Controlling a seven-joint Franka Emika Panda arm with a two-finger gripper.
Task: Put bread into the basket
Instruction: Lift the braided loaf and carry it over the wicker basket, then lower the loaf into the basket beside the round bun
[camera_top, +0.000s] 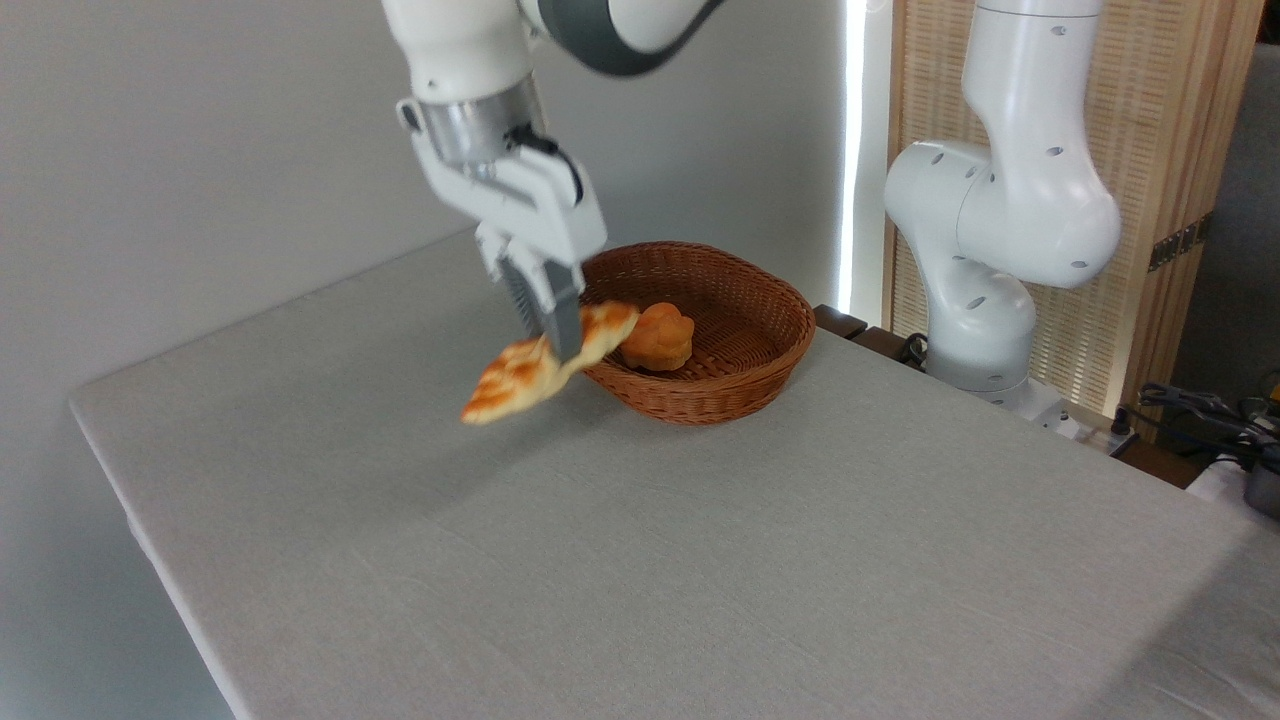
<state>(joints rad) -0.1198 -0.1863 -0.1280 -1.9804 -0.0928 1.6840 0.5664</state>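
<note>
Nearest, the grey cloth-covered table spreads wide and bare toward the camera. Above its middle I hold the bread in the air, my gripper clamped across its midsection. The loaf tilts: its long axis runs from a low, near-left pointed tip up to a far-right tip that reaches over the rim of the basket. The basket sits just beyond, toward the table's far edge, with a small round orange bun inside. Farther back stand a plain grey wall, my white base at the right, and a slatted wooden screen behind it.
</note>
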